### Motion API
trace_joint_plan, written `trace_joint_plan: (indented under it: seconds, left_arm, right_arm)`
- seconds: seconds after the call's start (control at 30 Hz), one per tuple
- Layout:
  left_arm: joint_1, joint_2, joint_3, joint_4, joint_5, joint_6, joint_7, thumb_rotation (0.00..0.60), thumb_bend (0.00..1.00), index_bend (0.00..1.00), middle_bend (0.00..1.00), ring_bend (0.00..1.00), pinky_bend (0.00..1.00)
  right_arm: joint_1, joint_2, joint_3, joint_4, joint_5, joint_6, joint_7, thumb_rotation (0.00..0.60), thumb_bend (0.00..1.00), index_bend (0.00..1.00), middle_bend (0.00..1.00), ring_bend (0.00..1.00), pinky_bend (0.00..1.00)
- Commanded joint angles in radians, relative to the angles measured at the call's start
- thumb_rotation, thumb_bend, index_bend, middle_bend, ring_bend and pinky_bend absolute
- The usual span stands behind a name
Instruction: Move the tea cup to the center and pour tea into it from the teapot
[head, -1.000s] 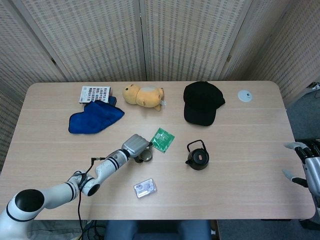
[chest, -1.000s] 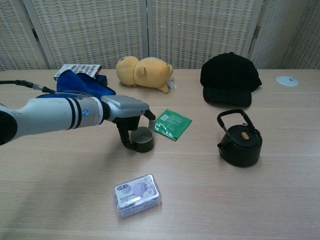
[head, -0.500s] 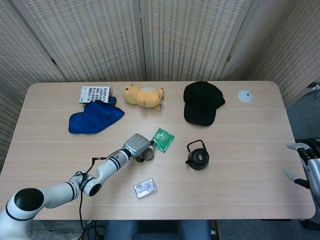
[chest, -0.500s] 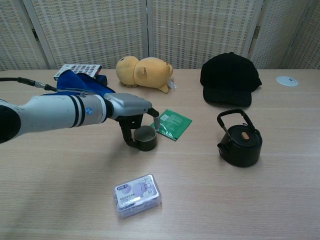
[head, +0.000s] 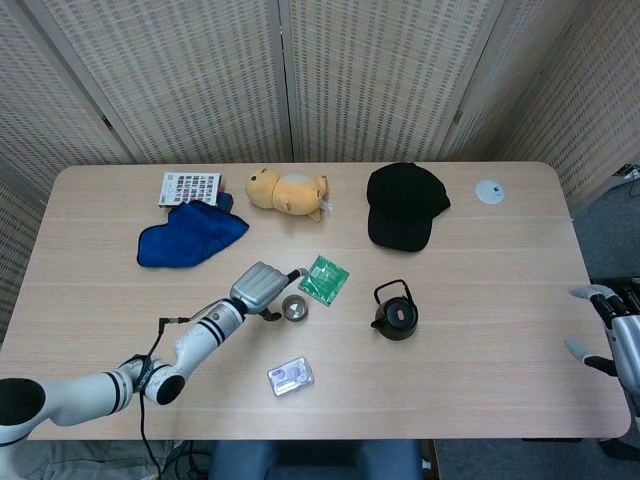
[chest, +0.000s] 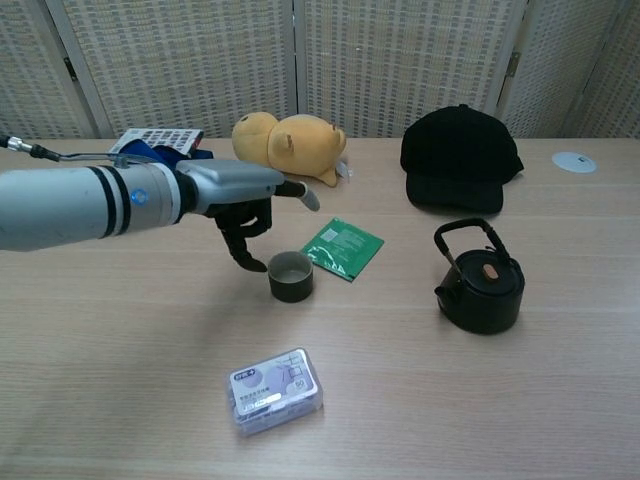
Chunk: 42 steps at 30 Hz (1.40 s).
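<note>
Tea cup (chest: 291, 275) sits mid-table, free, w/ your left hand (chest: 245, 205) above-left of it, fingers spread, empty. Cup step looks done. Next: right hand (head: 612, 335), open at table edge, must reach teapot (chest: 482, 285) handle & pour.

Left hand (chest: 240, 200) has let go of cup (chest: 291, 276), lifted and pulled back toward frame left; fingers now spread.
</note>
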<state>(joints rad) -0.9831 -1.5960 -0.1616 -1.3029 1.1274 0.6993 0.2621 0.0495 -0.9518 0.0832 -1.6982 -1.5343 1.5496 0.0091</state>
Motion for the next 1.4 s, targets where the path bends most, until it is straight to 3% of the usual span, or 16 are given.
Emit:
trace_joint_plan:
  seconds: [0.03,0.37,0.63,1.0,1.4]
  left_arm:
    - [0.077,0.095,0.003,-0.111,-0.03,0.118,0.032,0.6,0.22,0.12,0.73,0.73,0.86]
    - [0.284,0.243,0.058,-0.286,-0.044,0.42,0.091,0.6,0.22,0.14,0.57,0.6,0.81]
    - [0.434,0.327,0.123,-0.322,0.047,0.591,0.064,0.6,0.22,0.17,0.45,0.52,0.6]
    - [0.581,0.393,0.186,-0.388,0.182,0.739,0.024,0.6,0.22,0.17,0.29,0.33,0.39]
    - [0.661,0.398,0.193,-0.385,0.236,0.777,0.027,0.6,0.22,0.17,0.28,0.32,0.33]
  right_arm:
    - [0.004,0.002,0.002,0.0,0.002,-0.005,0.003,0.6,0.06,0.32,0.33,0.2,0.19]
    - [0.035,-0.004,0.011,0.028,0.018,-0.057,0.034,0.6,0.07,0.32,0.33,0.2,0.2]
    - [0.072,-0.012,0.003,0.047,-0.003,-0.112,0.047,0.6,0.08,0.32,0.33,0.2,0.22]
    - [0.125,-0.042,-0.01,0.056,-0.043,-0.171,0.039,0.6,0.09,0.32,0.34,0.21,0.22]
    - [0.183,-0.068,-0.007,0.031,-0.04,-0.241,-0.009,0.6,0.06,0.32,0.34,0.21,0.22]
